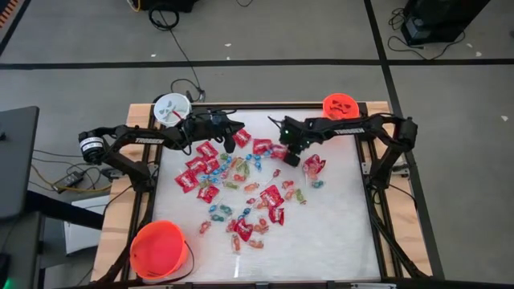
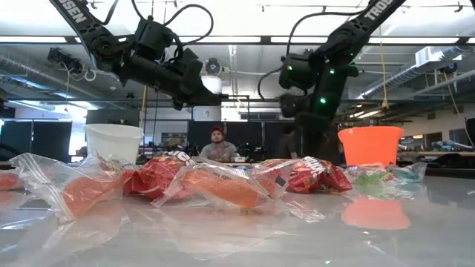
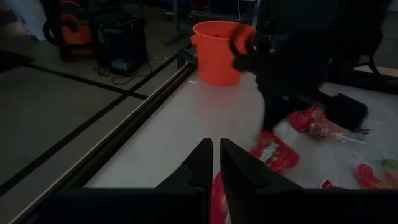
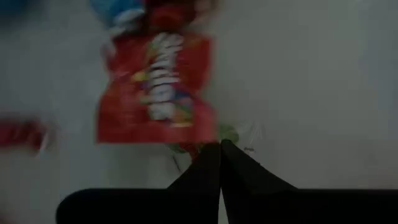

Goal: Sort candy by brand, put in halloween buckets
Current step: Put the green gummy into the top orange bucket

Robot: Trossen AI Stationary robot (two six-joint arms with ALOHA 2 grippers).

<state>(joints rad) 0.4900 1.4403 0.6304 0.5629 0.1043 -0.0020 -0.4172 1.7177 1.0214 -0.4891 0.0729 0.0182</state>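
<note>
Dark fingers of my right gripper (image 4: 220, 148) are pressed together just beside a red candy packet (image 4: 155, 90), and I see nothing pinched between them, only a bit of green wrapper (image 4: 227, 132) at the tips. I judge the grab missed: I should open again, centre over one packet, and descend straight. My left gripper (image 3: 216, 149) waits closed and empty near the white bucket (image 1: 171, 107). Small orange bucket (image 1: 340, 106) stands behind my right arm.
</note>
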